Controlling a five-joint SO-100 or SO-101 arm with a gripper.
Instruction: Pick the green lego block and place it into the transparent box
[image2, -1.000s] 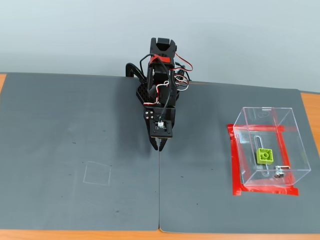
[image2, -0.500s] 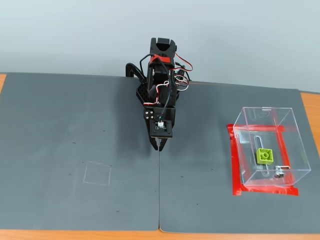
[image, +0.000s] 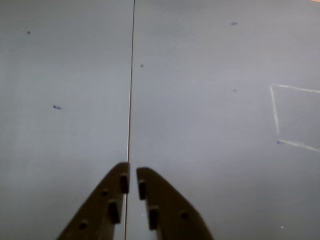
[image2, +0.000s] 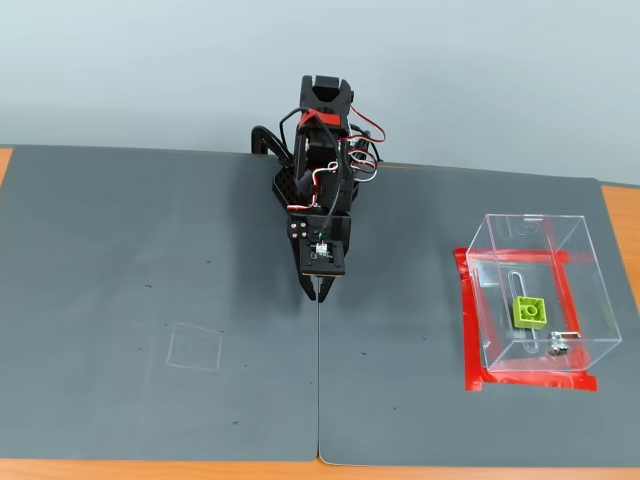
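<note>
Well, nearest the front edge of the table (image2: 150, 400), in the fixed view, there is only dark grey matting with a thin seam (image2: 319, 380) running down the middle and a faint chalk-like square outline (image2: 194, 347) drawn to the left of it. To the right, the clear acrylic box with thin see-through walls (image2: 575, 240) stands on a border of bright red tape (image2: 470, 330), with a small metal fitting (image2: 557, 348) at its near edge. Inside it, lying flat on the floor of the box with its hollow underside upward, is the small lime-green square plastic brick (image2: 530, 311), so the job looks done as far as I can judge.

That brick would be light and rigid, with smooth, slightly slippery sides; a pinch across two opposite flat walls would hold it best, since the upturned hollow side gives little to grip. The box walls look thin and could scuff or shift if knocked.

Further back, the black arm (image2: 320, 150) sits folded, red and white wires looping over it, its fingers (image2: 318, 290) pointing down at the seam. In the wrist view the two dark, matte plastic fingers (image: 133, 175) are almost together, a narrow slit between the tips, with nothing held. Beyond is a plain pale wall.
</note>
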